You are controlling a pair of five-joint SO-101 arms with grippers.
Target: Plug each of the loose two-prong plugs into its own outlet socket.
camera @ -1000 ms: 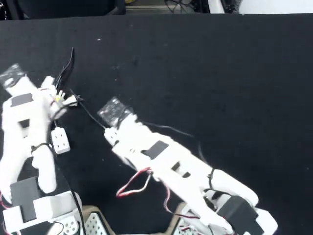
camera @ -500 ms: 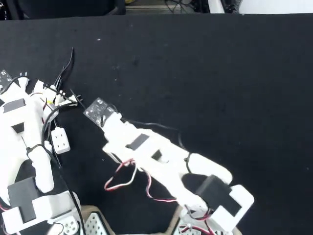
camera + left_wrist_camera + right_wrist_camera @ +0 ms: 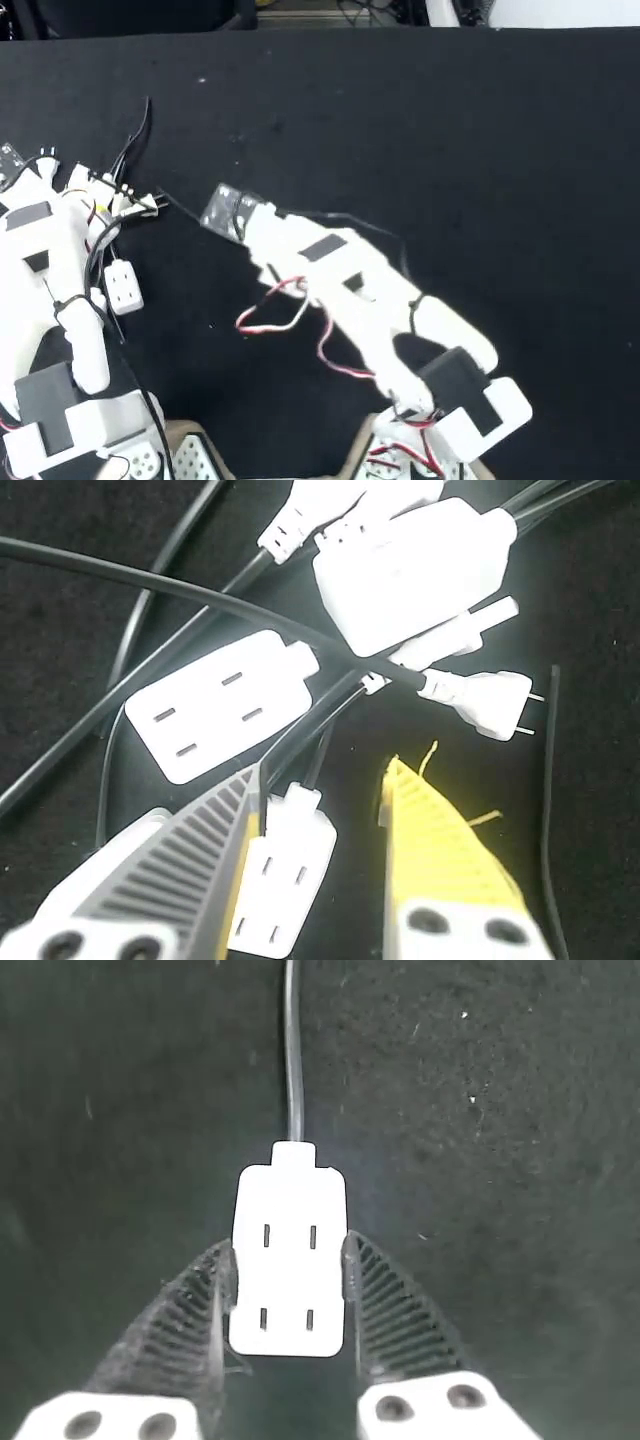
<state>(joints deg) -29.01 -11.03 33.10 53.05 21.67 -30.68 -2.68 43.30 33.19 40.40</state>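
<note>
A: Right arm first. What's nearest?

B: Right gripper is clamped on a white outlet block, jaws pressed against its two long sides. Slot face is up, and its cord runs straight away. It sits left of centre on the table. Can't tell whether it's lifted or resting.

A: Why hold it like that?

B: My guess is to pin the slots steady and exposed for a plug.

A: Left arm?

B: Left gripper is about half open and grips nothing. A small outlet lies flat in the gap, against the grey jaw. Beyond it is a larger outlet, slots up, with black cables crossing its edge.

A: The plug?

B: A loose two-prong plug lies just past the yellow jaw, unplugged, prongs pointing away from both outlets. Farther off is a white adapter with cords attached. All of it is bunched near the table's left edge.

A: Reading?

B: The open jaws over the tangle suggest a pick is coming. The plug will need turning, and the crossing cables may snag.
</note>
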